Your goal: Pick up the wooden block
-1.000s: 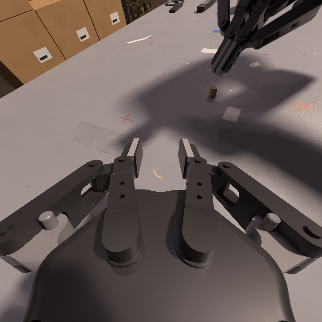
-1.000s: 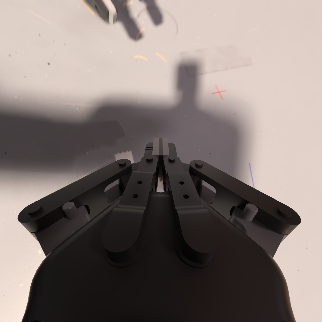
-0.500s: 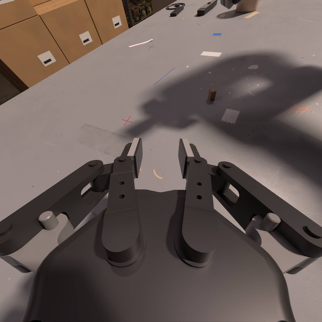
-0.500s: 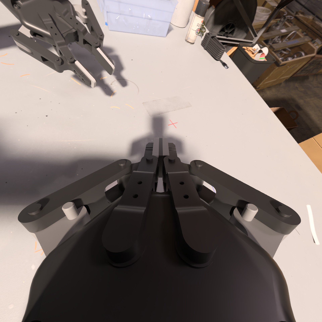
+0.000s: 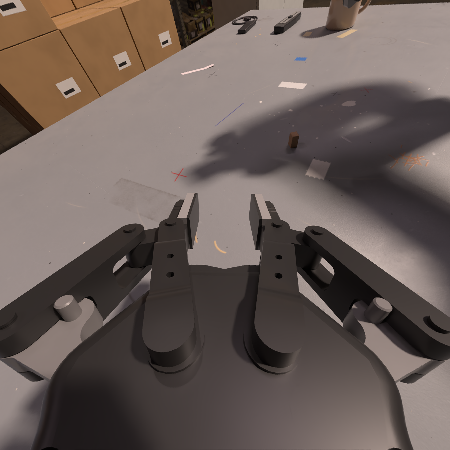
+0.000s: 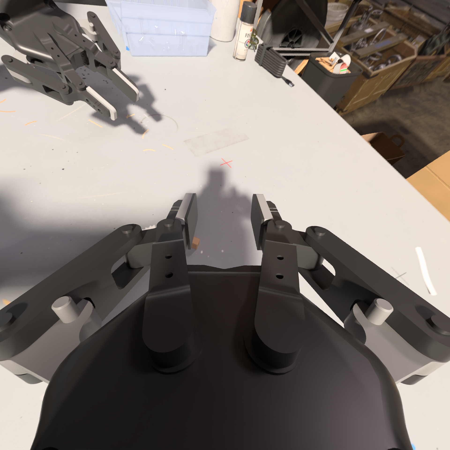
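Left gripper [image 5: 224,207] with fingers spread apart, nothing between the pads, hovering over grey table [image 5: 121,136]. Wooden block [image 5: 293,139] standing upright on table well ahead of the left fingertips and off to their right, inside a large dark shadow, touching nothing. Red cross mark [image 5: 179,174] just ahead-left of left fingertips; faded rectangular patch [image 5: 143,197] beside the left finger. Pale tape square [image 5: 317,168] ahead-right, near the block on its closer side. Orange scribble [image 5: 410,161] farther right. White tape strip [image 5: 292,85] and blue tape bit [image 5: 300,59] beyond the block. Pink-white strip [image 5: 197,69] far ahead-left. Two black tools [image 5: 246,23] and a beige mug [image 5: 341,14] at the far table edge. Cardboard boxes [image 5: 73,53] off the table, far left.

Right gripper [image 6: 224,207] also with fingers apart, empty between pads. Small brown corner of the wooden block [image 6: 195,242] peeking out just inside the left finger, low near the finger base, down on the table; rest hidden behind the finger. Contact with the finger: cannot tell. Same red cross mark [image 6: 226,163] ahead of the right fingertips, own shadow between. Left gripper [image 6: 112,95] seen far ahead-left from here, pads apart, above the table. Clear plastic bin [image 6: 165,29], spray can [image 6: 243,34] and white cylinder [image 6: 224,22] at far edge ahead. White strip [image 6: 425,270] off to the right of the right finger.
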